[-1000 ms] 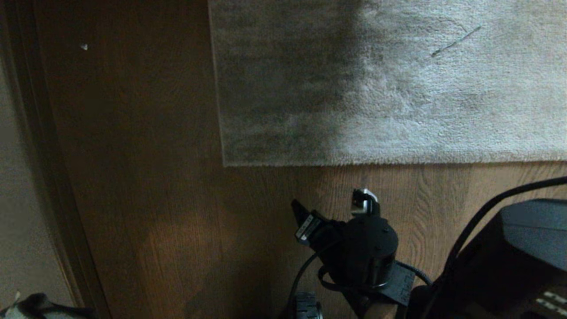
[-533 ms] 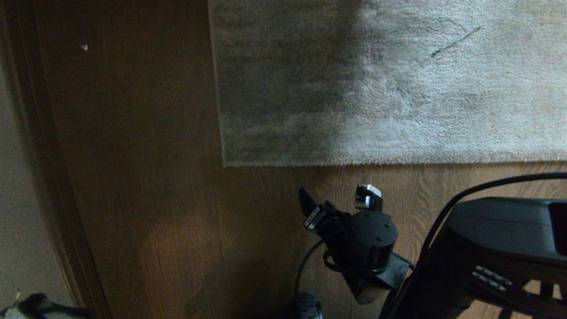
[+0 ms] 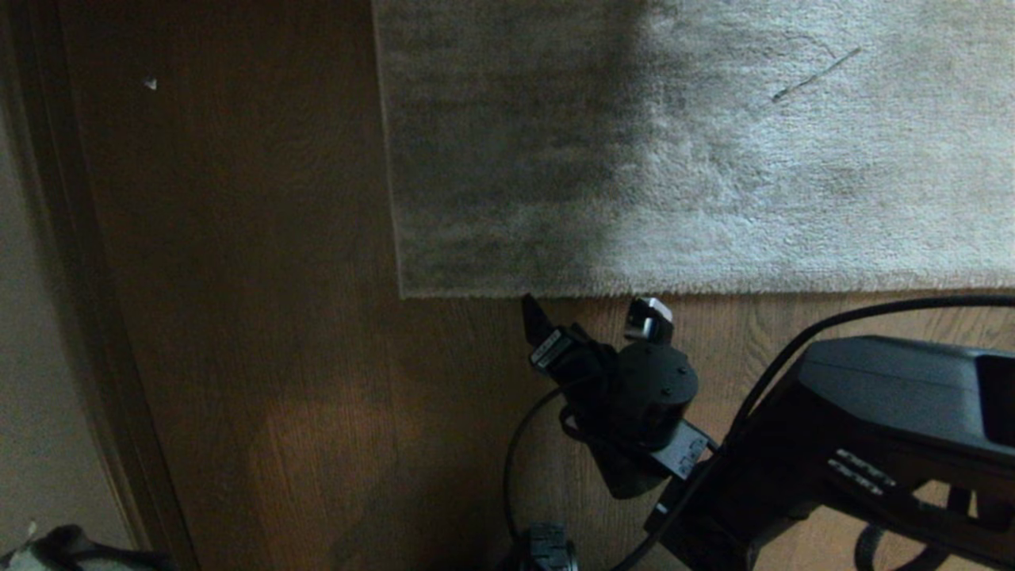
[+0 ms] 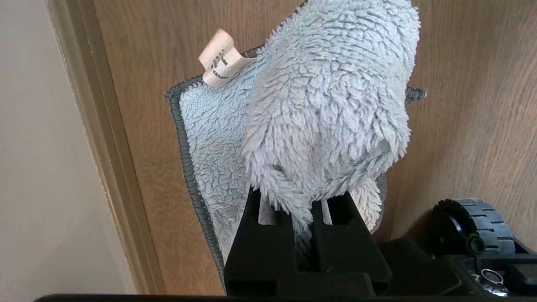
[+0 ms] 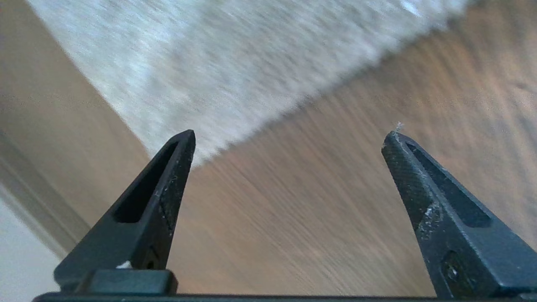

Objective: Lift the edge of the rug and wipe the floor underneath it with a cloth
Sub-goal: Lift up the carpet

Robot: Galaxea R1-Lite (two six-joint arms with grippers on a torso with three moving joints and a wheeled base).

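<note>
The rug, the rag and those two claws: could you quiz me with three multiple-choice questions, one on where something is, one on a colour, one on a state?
1. Where is the right claw?
A. Over bare floor just short of the rug edge
B. In the middle of the rug
C. Against the wall

2. What colour is the cloth?
A. Red
B. Pale blue-grey
C. Black

3. How does the left claw stand?
A. Wide open, empty
B. Shut on the cloth
C. Shut on the rug

Answers: 1 A, its tips sit just below the rug's border in the head view. 2 B, the left wrist view shows pale bluish fluff. 3 B, the cloth is pinched between its fingers there.
</note>
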